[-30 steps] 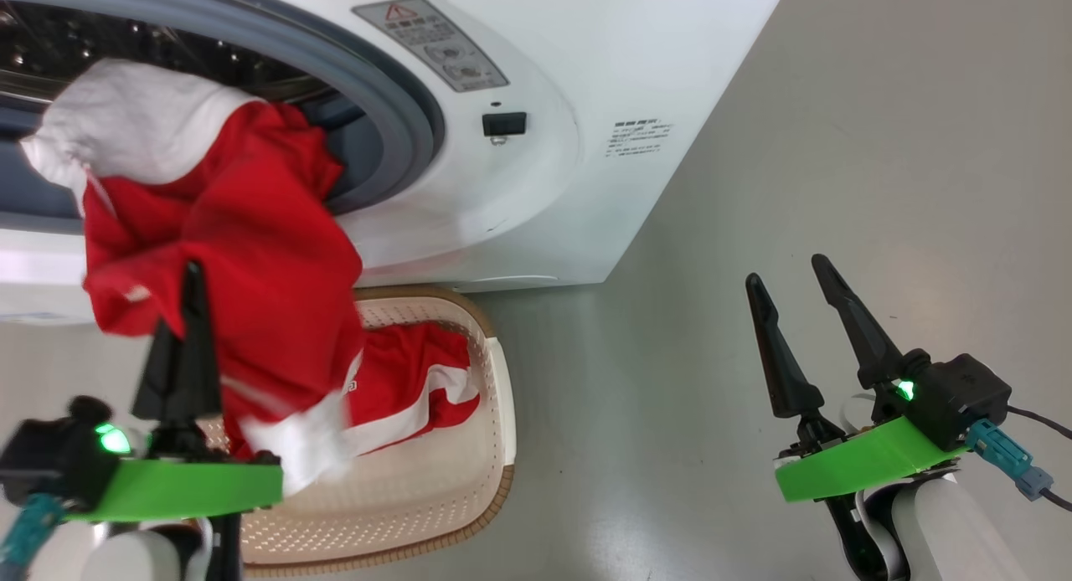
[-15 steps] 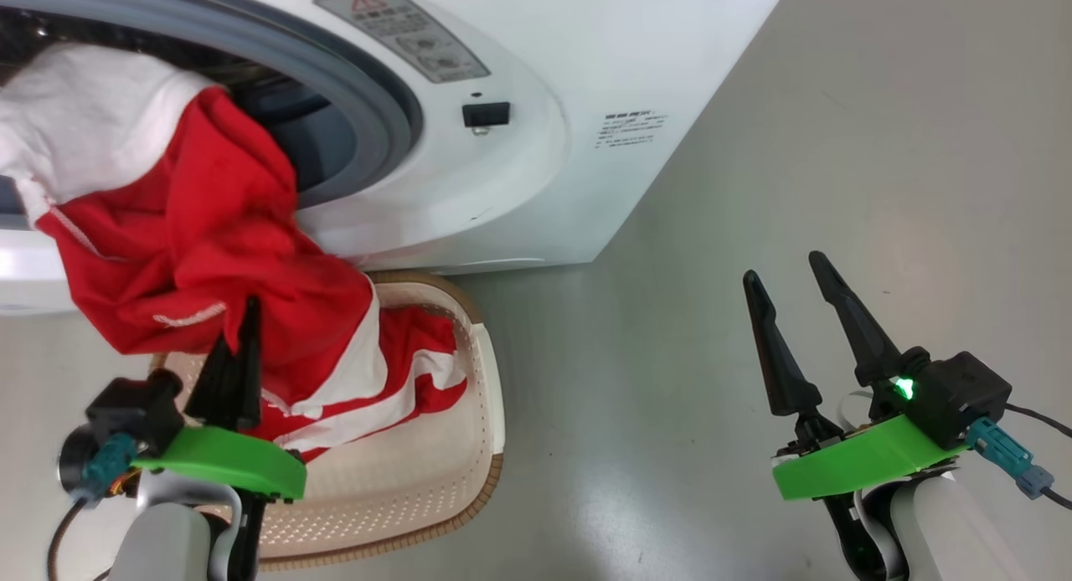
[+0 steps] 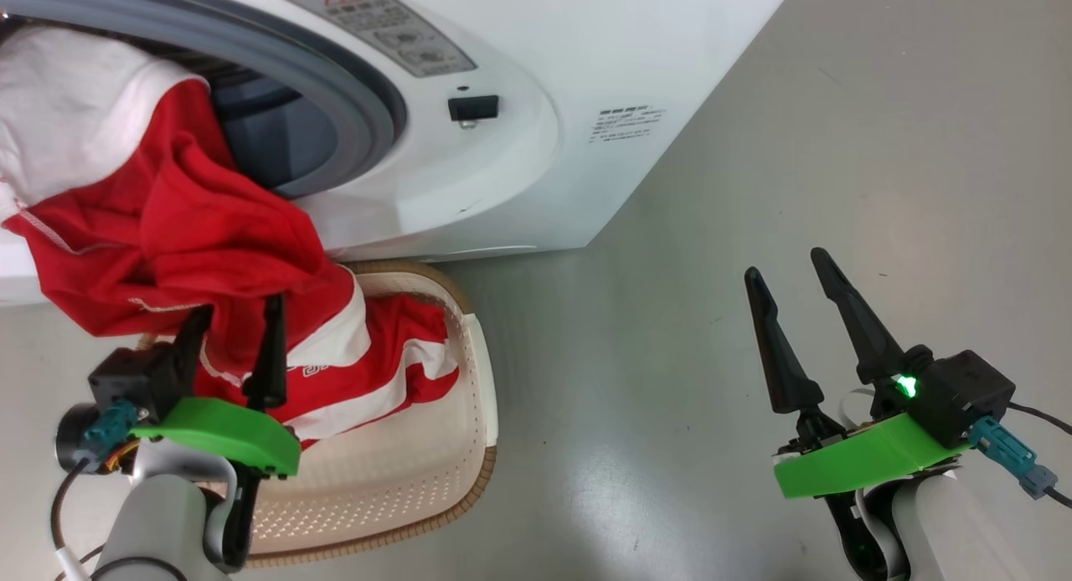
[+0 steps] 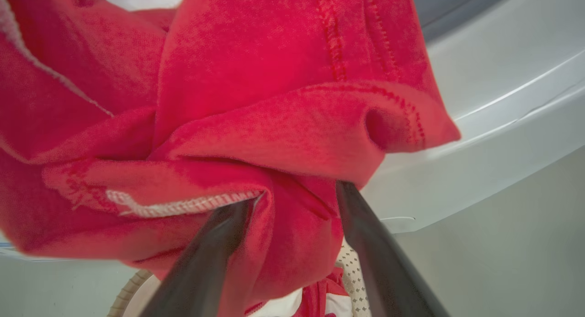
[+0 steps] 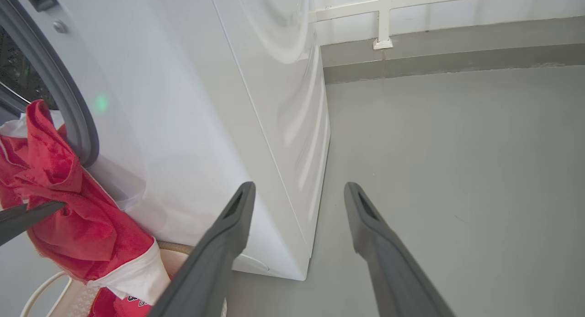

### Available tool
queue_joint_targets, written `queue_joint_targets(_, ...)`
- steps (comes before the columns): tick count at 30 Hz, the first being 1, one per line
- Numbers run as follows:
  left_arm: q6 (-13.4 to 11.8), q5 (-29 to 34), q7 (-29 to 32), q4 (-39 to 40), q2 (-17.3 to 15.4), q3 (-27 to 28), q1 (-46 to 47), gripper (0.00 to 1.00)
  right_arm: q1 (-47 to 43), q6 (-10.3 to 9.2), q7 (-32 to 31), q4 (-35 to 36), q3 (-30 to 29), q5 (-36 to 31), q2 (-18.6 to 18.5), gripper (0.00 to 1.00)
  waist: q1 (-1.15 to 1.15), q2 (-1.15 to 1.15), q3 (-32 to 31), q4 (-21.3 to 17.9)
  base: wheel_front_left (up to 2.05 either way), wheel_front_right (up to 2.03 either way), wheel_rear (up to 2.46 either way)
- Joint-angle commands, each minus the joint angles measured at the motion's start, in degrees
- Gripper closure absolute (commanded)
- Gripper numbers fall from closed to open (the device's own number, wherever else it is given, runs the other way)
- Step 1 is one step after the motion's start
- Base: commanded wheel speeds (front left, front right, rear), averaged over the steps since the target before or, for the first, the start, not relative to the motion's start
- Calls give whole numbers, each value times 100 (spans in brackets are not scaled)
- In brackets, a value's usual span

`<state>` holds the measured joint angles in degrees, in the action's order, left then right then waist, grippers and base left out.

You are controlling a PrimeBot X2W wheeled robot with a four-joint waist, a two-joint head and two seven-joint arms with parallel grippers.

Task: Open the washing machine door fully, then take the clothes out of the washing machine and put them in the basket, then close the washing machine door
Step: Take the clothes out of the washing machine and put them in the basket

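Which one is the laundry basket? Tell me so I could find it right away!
Find the big white washing machine with the round, grey-ringed opening. On the grey floor right in front of it, below that opening, sits the basket. It is the only cream tub with little holes and a brown woven-look rim, and red and white clothes hang down into it.

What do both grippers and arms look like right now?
Left gripper and right gripper each have two long tapered black fingers on a bright green bracket, a black module with teal connector and cable, and pale forearms. A green light glows on the right one.
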<state>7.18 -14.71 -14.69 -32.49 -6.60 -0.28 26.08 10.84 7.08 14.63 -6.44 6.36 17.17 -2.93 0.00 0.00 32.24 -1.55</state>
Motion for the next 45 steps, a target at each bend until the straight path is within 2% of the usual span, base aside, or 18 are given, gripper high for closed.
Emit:
queue_joint_targets(1, 31, -19, -30, 126, -205, 191, -27, 0, 24, 41, 37, 130, 121, 40, 5, 0, 0, 0, -14, 10, 0, 0, 0)
queue_joint_targets(17, 31, 204, -30, 1282, 12, 617, -727, 0, -19, 41, 37, 41, 111, 3, 5, 0, 0, 0, -292, 203, 0, 0, 0)
queue_joint_targets(35, 31, 415, -30, 2807, 177, 759, -1751, 0, -157, 41, 37, 23, 57, -73, 5, 0, 0, 0, -494, 252, 0, 0, 0)
queue_joint_targets(45, 31, 420, -30, 3183, 291, 834, -2026, 0, -198, 41, 37, 47, -6, -95, 5, 0, 0, 0, -482, 273, 0, 0, 0)
